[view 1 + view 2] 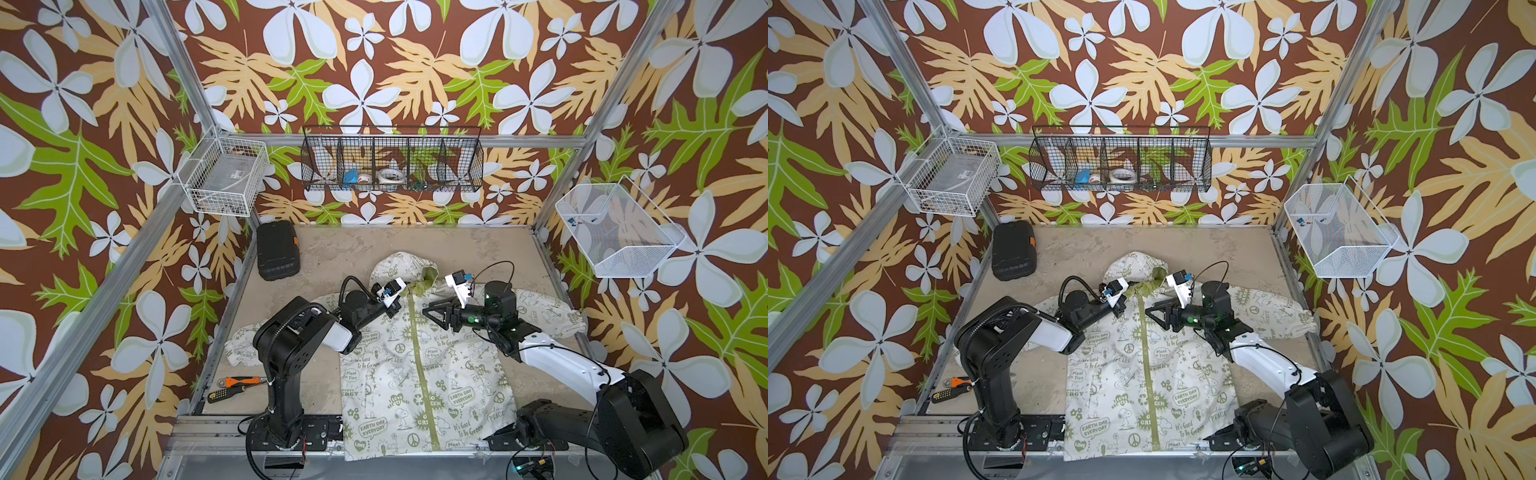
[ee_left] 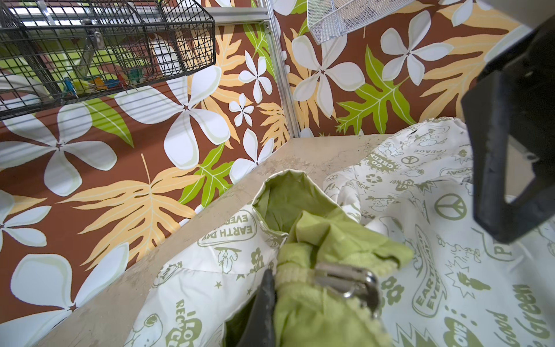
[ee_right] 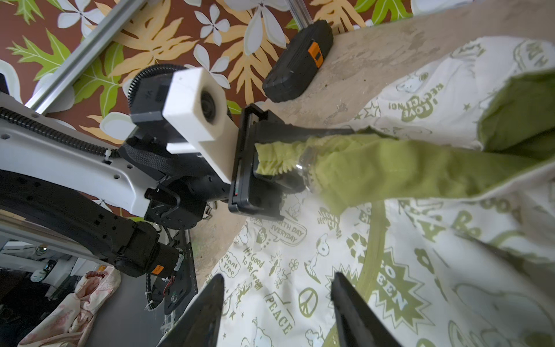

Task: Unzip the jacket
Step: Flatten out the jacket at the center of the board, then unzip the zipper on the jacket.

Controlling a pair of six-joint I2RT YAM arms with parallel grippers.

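Black case [image 1: 277, 249] far-left corner of table [image 1: 332, 257]. Left gripper [image 3: 285, 159] clamped on olive collar fabric at zipper [image 1: 417, 365] top; metal pull [image 2: 348, 282] just beside jaws, possibly not caught. Cream jacket [image 1: 449, 374] flat mid-table, hood far side, zipper shut down front. Right gripper [image 3: 277, 276] part open, empty, hovering over chest print just right of zipper.

The jacket [image 1: 395, 374] lies flat (zipper closed), left end effector [image 1: 397, 299] at its collar, right end effector [image 1: 432, 318] just beside.
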